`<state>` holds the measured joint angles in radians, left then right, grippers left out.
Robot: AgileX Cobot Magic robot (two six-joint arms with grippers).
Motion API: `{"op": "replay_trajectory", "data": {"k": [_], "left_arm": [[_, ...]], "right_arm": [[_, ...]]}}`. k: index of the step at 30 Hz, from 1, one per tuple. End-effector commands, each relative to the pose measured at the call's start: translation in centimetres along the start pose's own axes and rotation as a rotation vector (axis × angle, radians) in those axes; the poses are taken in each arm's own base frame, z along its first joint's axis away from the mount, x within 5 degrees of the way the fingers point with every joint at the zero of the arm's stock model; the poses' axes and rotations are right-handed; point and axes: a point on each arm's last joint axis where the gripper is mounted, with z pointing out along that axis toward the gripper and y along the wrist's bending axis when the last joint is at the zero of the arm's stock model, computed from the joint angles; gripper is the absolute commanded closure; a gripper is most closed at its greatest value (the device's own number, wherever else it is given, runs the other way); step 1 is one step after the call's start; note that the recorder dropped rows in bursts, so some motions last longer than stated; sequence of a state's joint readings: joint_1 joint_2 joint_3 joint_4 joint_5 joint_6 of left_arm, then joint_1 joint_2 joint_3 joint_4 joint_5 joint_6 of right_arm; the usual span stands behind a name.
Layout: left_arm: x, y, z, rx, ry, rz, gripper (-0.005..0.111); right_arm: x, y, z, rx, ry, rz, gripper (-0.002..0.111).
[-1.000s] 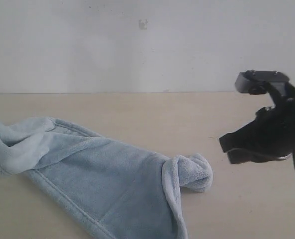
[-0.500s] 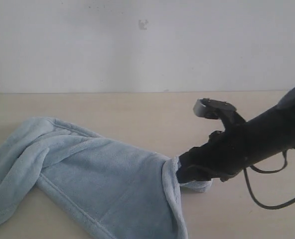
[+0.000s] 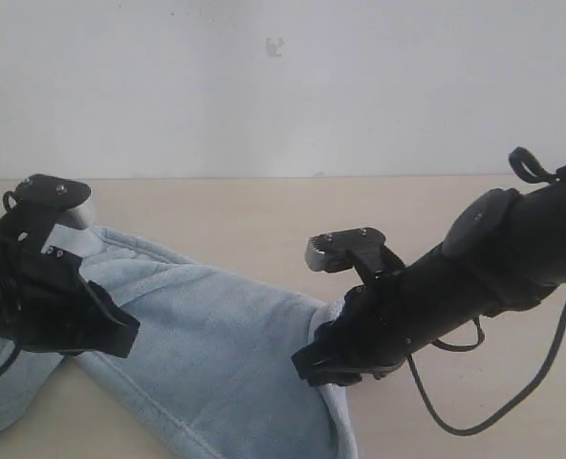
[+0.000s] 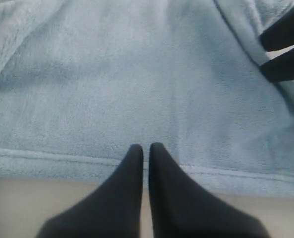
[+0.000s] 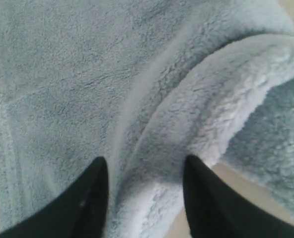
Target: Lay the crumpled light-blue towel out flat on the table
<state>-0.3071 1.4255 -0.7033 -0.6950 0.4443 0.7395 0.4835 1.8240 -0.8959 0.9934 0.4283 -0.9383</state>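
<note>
Plain cream-beige table under a white wall, with a fluffy pale-blue terry towel bunched across it. The left gripper is closed tight at the hem, and I can't tell if it's caught any cloth. The right gripper is spread open, straddling a rolled fold.

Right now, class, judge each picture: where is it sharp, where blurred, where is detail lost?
Exterior view: soft and washed out, the towel nearly textureless. Left wrist view: towel pile smeared, left gripper blurry. Right wrist view: towel fibres crisp, right gripper soft-edged.
</note>
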Motion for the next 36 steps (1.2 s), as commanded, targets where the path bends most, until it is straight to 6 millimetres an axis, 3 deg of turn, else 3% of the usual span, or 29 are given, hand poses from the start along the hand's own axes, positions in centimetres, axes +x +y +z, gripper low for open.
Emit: {"op": "replay_trajectory", "data": {"k": [1,5,9,13,16,19,24,27,30,36], "left_arm": [[-0.1,0.5,1.2,-0.032,-0.016,-0.026,0.103],[-0.8,0.4,1.0,-0.024,-0.04,-0.043,0.103],[-1.6,0.0,0.6,0.013,-0.037,-0.036,0.103],[-1.9,0.0,0.4,0.022,-0.043,-0.034,0.103],[-1.9,-0.1,0.4,0.026,-0.04,-0.034,0.103],[-1.7,-0.2,0.4,0.041,-0.026,-0.035,0.103],[-1.4,-0.6,0.4,0.078,0.012,-0.034,0.103],[-1.3,-0.7,0.4,0.088,0.019,-0.039,0.103],[-1.3,-0.7,0.4,0.088,0.019,-0.039,0.103],[-1.8,-0.9,0.4,0.123,-0.025,-0.131,0.103]], "right_arm": [[-0.1,0.0,-0.8,0.042,0.011,-0.069,0.108],[-0.8,0.8,-3.4,0.069,-0.028,-0.107,0.109],[-1.2,2.7,-8.7,0.075,-0.09,-0.217,0.109],[0.7,3.7,-13.2,0.134,0.029,-0.338,0.109],[2.7,2.8,-15.0,0.268,0.208,-0.269,0.109],[4.0,1.6,-15.0,0.384,0.313,-0.194,0.109],[6.7,0.6,-12.6,0.372,0.469,-0.183,0.103],[6.5,0.0,-11.2,0.386,0.372,-0.198,0.095],[5.4,-0.1,-10.5,0.408,0.225,-0.088,0.084],[4.5,0.0,-10.5,0.412,0.143,-0.029,0.044]]}}
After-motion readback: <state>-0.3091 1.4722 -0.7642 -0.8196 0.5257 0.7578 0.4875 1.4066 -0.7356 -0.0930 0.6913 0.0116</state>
